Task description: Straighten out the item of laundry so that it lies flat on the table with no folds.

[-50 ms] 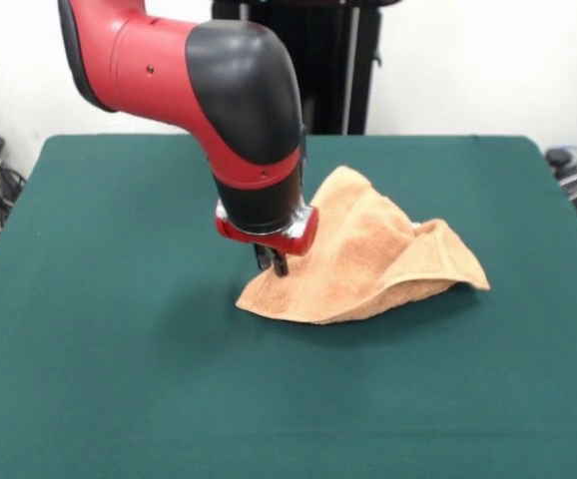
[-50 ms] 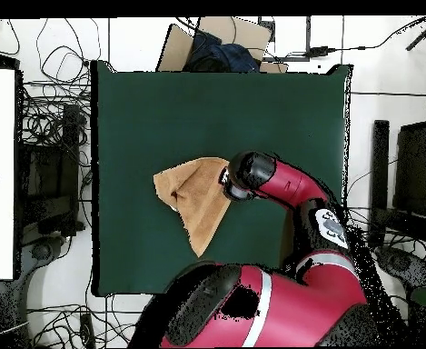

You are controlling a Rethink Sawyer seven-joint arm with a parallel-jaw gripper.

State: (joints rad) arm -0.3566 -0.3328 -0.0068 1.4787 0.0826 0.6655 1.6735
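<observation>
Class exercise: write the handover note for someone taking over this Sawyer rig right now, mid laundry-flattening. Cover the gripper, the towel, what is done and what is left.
Gripper: down at the towel's edge; open or shut cannot be told.
Towel: near the middle of the table, bunched and peaked, one side raised off the cloth.
Done: nothing flat yet.
Left: spread out the towel until no folds remain.

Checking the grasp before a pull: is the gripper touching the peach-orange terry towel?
Touching. In the front view the gripper tips press into the peach-orange terry towel at its bunched edge, no gap showing.
</observation>
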